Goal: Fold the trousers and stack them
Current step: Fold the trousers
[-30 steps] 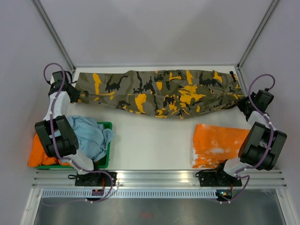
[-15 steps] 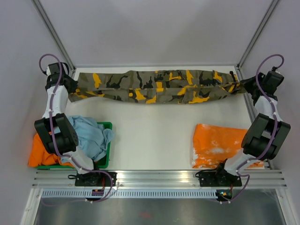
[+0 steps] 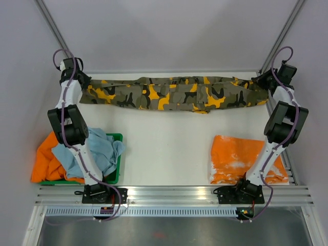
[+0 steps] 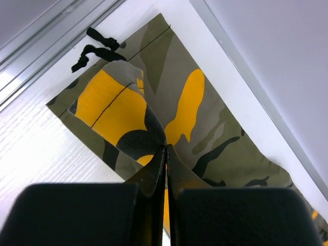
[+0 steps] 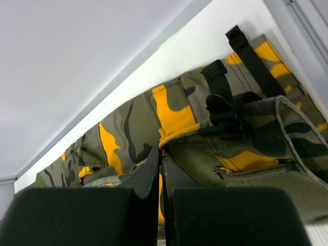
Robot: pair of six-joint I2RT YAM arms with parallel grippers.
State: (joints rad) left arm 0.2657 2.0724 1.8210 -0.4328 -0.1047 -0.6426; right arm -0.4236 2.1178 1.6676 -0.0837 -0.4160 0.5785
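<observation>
Camo trousers [image 3: 174,95] stretched in a band along the far edge of the table [image 3: 169,148]. Left gripper [image 4: 166,149] pinches their left end, right gripper [image 5: 160,154] pinches their right end, both jaws pressed tight on cloth.

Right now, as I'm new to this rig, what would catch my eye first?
The camouflage trousers stretch across the back, ends pinched by the left gripper and right gripper. Nearer, an orange cloth lies at right, a green bin of clothes at left.
</observation>
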